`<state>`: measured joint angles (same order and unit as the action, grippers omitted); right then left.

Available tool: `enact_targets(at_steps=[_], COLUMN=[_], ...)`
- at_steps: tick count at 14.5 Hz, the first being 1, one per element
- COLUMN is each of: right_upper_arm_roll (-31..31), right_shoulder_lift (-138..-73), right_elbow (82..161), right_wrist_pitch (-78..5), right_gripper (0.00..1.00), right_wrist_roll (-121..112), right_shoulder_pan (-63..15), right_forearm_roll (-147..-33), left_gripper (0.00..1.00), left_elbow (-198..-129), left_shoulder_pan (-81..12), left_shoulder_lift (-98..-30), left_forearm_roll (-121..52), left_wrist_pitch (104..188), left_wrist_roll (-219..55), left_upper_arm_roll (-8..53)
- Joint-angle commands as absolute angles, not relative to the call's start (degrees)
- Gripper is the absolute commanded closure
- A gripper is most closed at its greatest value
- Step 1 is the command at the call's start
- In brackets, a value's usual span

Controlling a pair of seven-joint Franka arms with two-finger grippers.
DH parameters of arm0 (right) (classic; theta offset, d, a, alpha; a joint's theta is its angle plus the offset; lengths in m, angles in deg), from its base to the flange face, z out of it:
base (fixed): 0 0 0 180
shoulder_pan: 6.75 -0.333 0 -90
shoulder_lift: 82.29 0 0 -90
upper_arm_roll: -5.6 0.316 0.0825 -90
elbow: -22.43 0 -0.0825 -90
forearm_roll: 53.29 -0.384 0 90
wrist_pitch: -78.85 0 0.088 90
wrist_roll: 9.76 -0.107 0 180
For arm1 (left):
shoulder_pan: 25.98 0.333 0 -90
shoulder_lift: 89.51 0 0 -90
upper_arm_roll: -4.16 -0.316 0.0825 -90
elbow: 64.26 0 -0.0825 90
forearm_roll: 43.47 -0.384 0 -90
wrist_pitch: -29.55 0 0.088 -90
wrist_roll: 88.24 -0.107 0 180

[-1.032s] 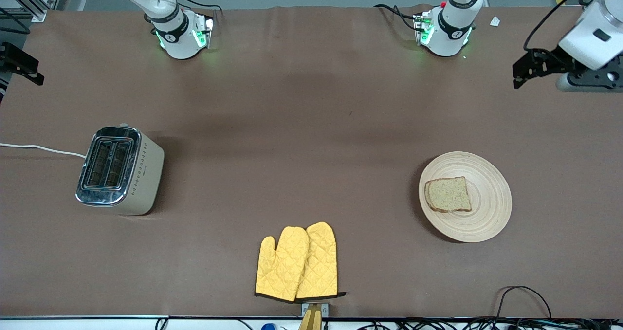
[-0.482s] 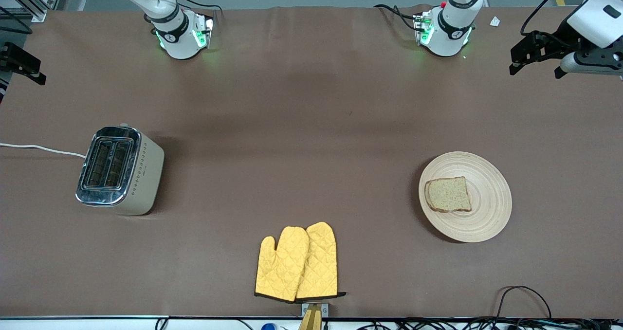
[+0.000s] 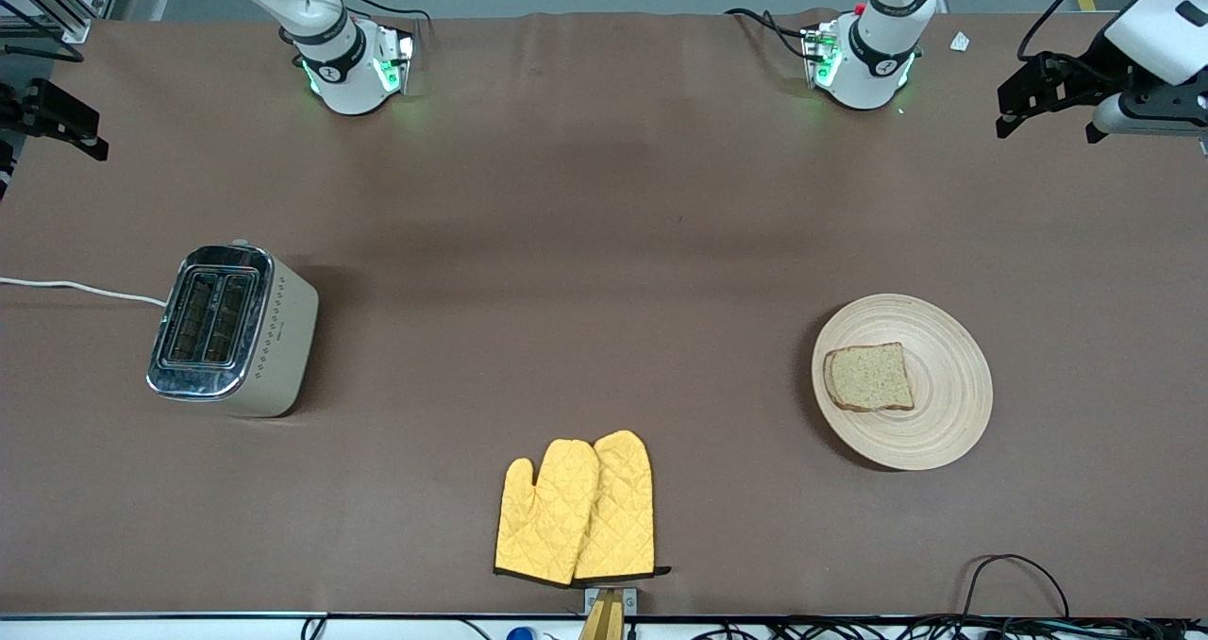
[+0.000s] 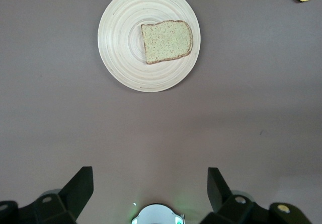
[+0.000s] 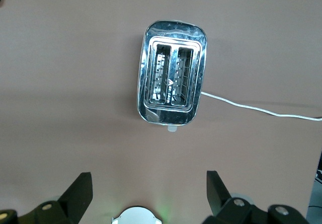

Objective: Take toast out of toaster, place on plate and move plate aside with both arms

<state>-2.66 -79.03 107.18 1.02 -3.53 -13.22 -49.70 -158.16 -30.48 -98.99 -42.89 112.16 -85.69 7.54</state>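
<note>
While you scan up from the front camera's edge of the table (image 3: 604, 225), you first meet the pair of yellow oven mitts (image 3: 578, 509), lying flat and overlapping, at about 8 o'clock from the plate (image 3: 944, 413). You then reach the plate itself toward the left arm's end of the table, with the toast (image 3: 868, 377) lying flat on it, off-centre toward the plate's 9 o'clock rim. Level with it at the right arm's end stands the toaster (image 3: 231, 330), slots up and apparently empty, though you can't see deep into them; its white cord (image 3: 80, 288) runs off at 9 o'clock. Farthest up, you find the left gripper (image 3: 1048, 102) hanging high over the table's corner at roughly 1 o'clock from the plate, fingers (image 4: 78, 186) spread wide and holding nothing. The right gripper (image 3: 58, 123) hangs over the table edge at 11 o'clock from the toaster, its fingers (image 5: 79, 190) equally wide apart and bare.
</note>
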Motion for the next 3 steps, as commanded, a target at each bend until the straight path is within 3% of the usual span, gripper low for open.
enact_targets(at_steps=[1,3], right_upper_arm_roll=[-2.75,-2.75], right_shoulder_lift=[-78.34,-78.34], right_elbow=[107.78,107.86], right_wrist_pitch=[1.16,1.25], right_gripper=[0.00,0.00], right_wrist_roll=[-3.96,-4.04], right_shoulder_pan=[-13.34,-13.34], right_forearm_roll=[-50.30,-50.30], left_gripper=[0.00,0.00], left_elbow=[-157.42,-157.42], left_shoulder_pan=[-30.47,-30.46], left_shoulder_lift=[-99.53,-99.53], left_forearm_roll=[-44.09,-44.61], left_wrist_pitch=[110.94,110.94], left_wrist_roll=[-84.99,-84.55], left_upper_arm_roll=[7.59,7.59])
